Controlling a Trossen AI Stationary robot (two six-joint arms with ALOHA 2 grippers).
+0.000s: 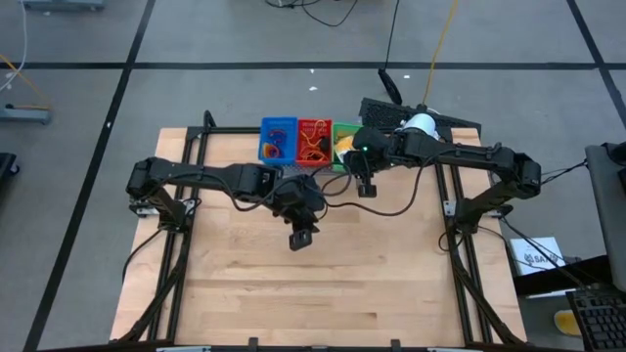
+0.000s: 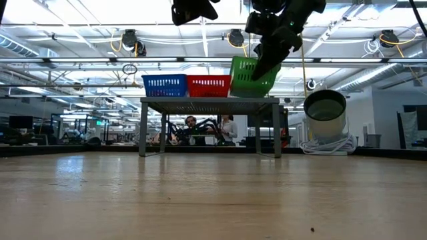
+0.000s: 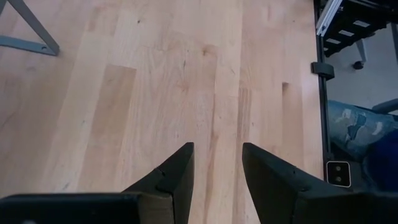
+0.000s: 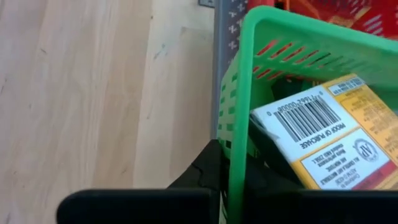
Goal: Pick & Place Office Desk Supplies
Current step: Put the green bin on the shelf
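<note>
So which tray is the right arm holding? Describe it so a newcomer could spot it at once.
On the grey shelf at the table's far edge stand three small trays in a row. The right end effector grips the wall of the green tray at the row's right end. Unlike the level blue tray and red tray, it is tilted.

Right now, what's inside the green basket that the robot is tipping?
In the green basket, gripped at its rim by the right fingers, lies a yellow packet with a barcode label. Anything beneath the packet is covered and cannot be seen.
</note>
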